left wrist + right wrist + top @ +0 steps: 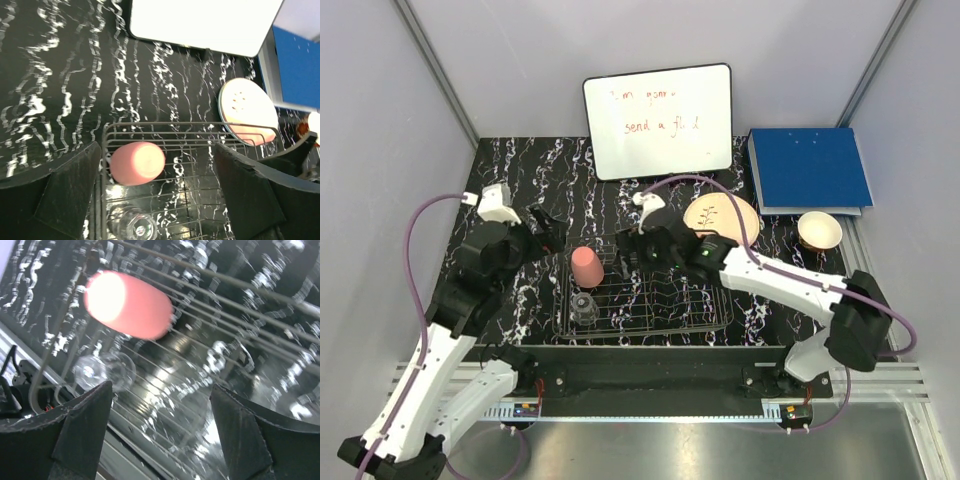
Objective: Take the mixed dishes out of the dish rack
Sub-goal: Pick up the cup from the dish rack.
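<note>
In the dish rack: pink cup and clear glass.
The left tool beside it and right tool over it are both released, empty.

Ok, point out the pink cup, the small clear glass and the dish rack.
pink cup (586,266), top view, middle of its side.
small clear glass (132,226), left wrist view, its centre.
dish rack (705,308), top view, bare grid at its right end.

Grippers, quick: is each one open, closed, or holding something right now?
Left gripper: open, holding nothing.
Right gripper: open, holding nothing.
</note>
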Controlling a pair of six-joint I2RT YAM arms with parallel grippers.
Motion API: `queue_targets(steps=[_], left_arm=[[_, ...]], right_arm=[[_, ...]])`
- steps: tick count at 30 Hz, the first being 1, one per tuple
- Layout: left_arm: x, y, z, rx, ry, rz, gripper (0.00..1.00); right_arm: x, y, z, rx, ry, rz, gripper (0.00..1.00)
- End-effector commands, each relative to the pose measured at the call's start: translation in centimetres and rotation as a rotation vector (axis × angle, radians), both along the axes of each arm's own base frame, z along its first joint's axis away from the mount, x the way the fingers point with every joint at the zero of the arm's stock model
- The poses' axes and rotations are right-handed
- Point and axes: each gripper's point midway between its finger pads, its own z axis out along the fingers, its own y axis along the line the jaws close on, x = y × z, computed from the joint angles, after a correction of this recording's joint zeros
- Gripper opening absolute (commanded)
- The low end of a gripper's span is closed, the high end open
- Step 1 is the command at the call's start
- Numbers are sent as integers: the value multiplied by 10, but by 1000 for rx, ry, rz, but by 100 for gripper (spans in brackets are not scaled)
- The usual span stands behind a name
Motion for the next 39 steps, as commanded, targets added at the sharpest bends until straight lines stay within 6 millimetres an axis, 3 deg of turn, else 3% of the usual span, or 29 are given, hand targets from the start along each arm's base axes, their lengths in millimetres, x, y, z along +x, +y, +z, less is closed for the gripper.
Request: queue_targets(steps=[1,3,4,8,13,20,32,35,39], left_arm=[[-8,22,-1,41,-4,87,99],[-11,29,-3,45,5,120,99],[-12,30,-4,41,7,130,99],[-18,35,-3,33,1,148,99],[-21,35,-5,30,3,145,99],[-23,35,-12,30,14,142,99],[-26,37,-21,38,28,141,99],[-27,38,-20,44,23,145,99],[-28,39,-20,46,21,146,99]], right_arm=[[17,41,29,33,-155,36,89],[18,54,34,40,-166,51,91],[20,59,24,21,-159,61,91],[19,80,23,21,-162,98,93],[17,98,3,-13,-146,129,94],[19,119,-5,-29,-151,155,95],[34,135,-46,-111,-136,133,94],[34,136,-50,-110,-127,136,86],[35,132,-41,-99,-140,119,77]])
